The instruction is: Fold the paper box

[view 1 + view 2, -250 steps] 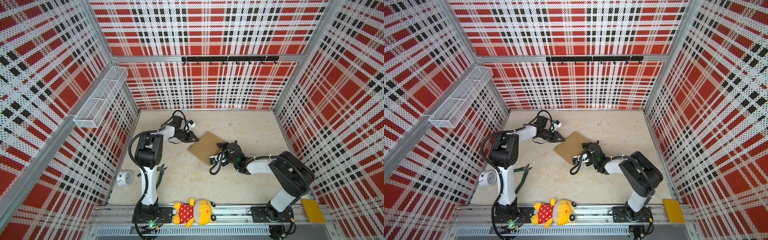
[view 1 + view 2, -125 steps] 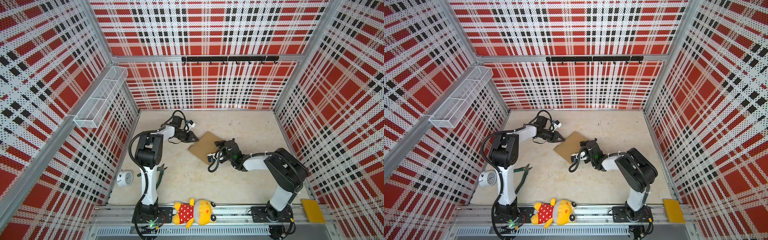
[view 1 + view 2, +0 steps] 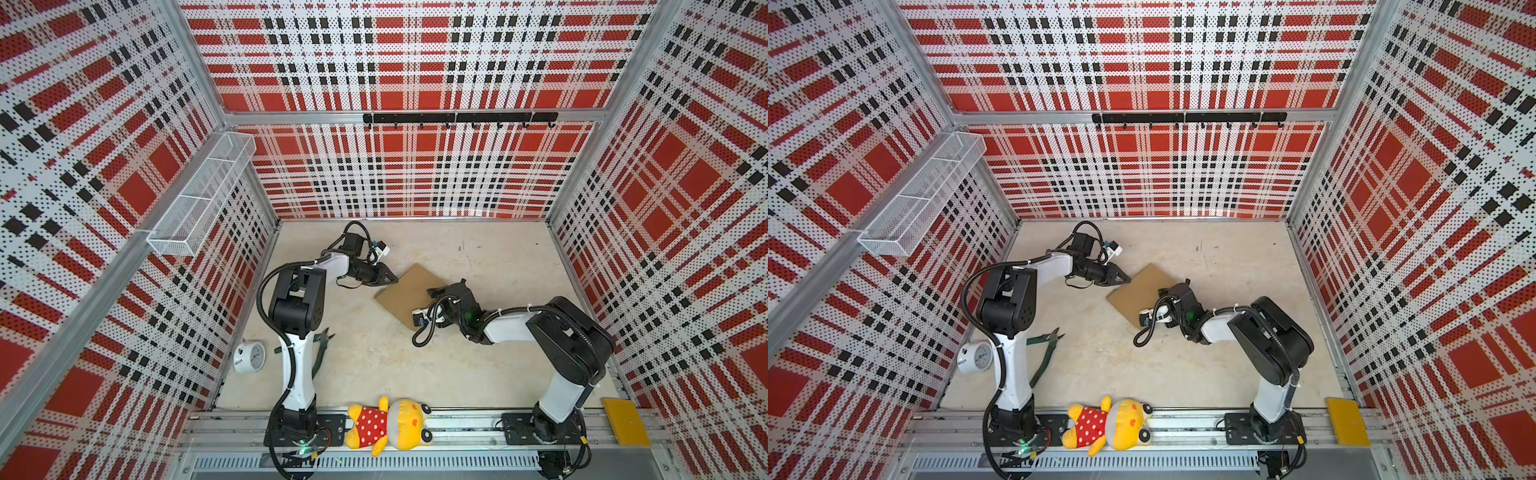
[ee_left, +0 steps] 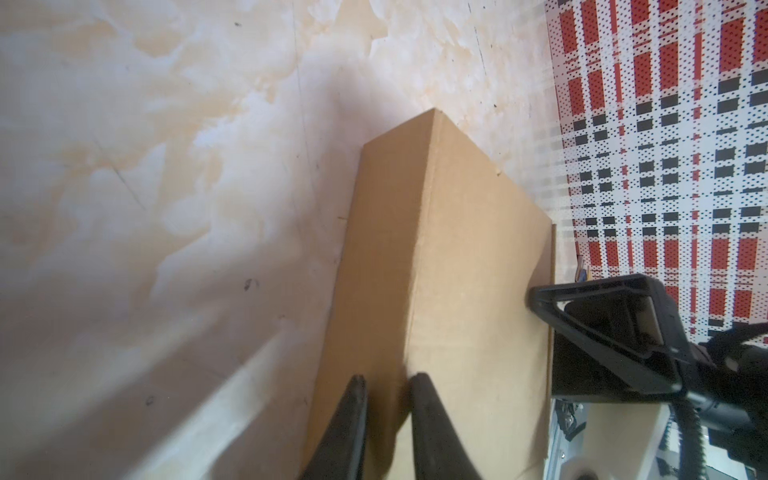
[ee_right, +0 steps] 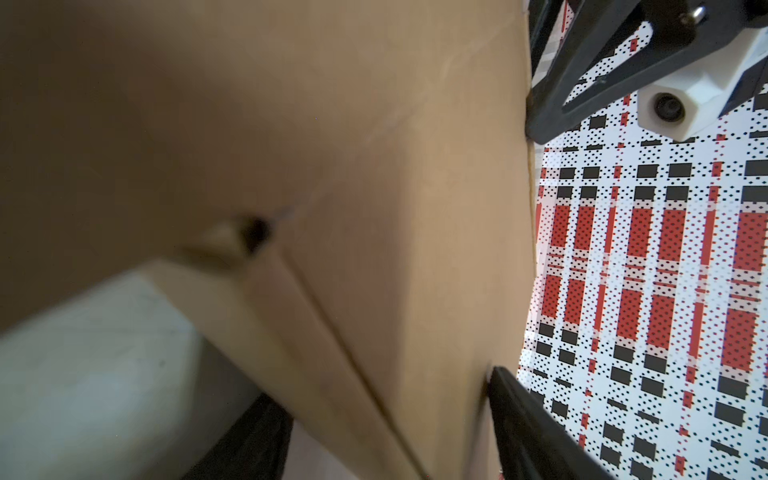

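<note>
Shallow brown cardboard paper box point(image 3: 405, 291) on mottled beige table point(image 3: 503, 257) — left hand point(image 4: 386, 380) barely parted at the middle of one edge, right hand point(image 3: 438, 291) straddling it, grip unclear.

Setting: a robot test cell in a lab.

Evidence:
- Perforated panels point(image 3: 415, 174) in red, black and white plaid wall me in beyond my left gripper point(image 3: 390, 277) and right gripper point(image 3: 432, 299), and outboard of each.
- Aluminium framing point(image 3: 291, 117) carries the panels.
- High beyond both grippers, a black hook rail point(image 3: 457, 118). Outboard of the left one, a white wire-mesh basket point(image 3: 199, 199) on the wall.
- Behind the grippers, both my arm bases sit on a slotted metal rail point(image 3: 465, 432).
- Under them, a bare beige tabletop point(image 3: 498, 257).
- An unrelated mix lies behind the grippers: plush toy point(image 3: 388, 424), alarm clock point(image 3: 248, 356), pliers point(image 3: 1054, 333), yellow plate point(image 3: 625, 422).
</note>
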Robot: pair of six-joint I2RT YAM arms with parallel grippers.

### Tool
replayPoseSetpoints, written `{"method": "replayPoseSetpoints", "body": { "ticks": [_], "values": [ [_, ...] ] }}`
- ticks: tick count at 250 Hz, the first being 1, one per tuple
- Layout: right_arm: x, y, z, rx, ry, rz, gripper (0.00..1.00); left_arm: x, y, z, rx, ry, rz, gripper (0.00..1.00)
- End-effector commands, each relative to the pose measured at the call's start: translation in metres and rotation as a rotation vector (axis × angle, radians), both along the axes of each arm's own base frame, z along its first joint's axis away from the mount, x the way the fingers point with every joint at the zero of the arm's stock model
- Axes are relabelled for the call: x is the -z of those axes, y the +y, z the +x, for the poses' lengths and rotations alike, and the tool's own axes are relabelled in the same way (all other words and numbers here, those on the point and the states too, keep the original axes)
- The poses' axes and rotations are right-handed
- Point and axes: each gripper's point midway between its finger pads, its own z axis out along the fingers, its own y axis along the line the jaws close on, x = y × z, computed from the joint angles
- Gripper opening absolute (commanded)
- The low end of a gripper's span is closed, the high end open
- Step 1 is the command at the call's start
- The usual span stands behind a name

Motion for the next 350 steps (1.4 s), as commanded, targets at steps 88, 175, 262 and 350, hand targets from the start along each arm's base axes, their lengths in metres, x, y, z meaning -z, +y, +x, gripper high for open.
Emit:
{"method": "replayPoseSetpoints", "body": {
  "ticks": [88, 175, 262, 350],
  "values": [
    [-0.055, 0.027, -0.011, -0.005, -0.141, 0.141, 0.7, -0.011, -0.016, -0.029, 0.012, 0.03, -0.054, 0.25],
    [-0.072, 0.034, -0.015, -0.006, -0.185, 0.169, 0.75, -0.019, -0.027, -0.048, 0.044, 0.014, -0.084, 0.22],
    [-0.097, 0.04, -0.009, 0.011, -0.249, 0.218, 0.74, -0.009, -0.028, -0.048, 0.034, 0.059, -0.099, 0.25],
    [-0.101, 0.041, -0.016, 0.016, -0.186, 0.26, 0.62, -0.036, -0.018, -0.033, -0.015, 0.052, -0.161, 0.31]
  ]
}}
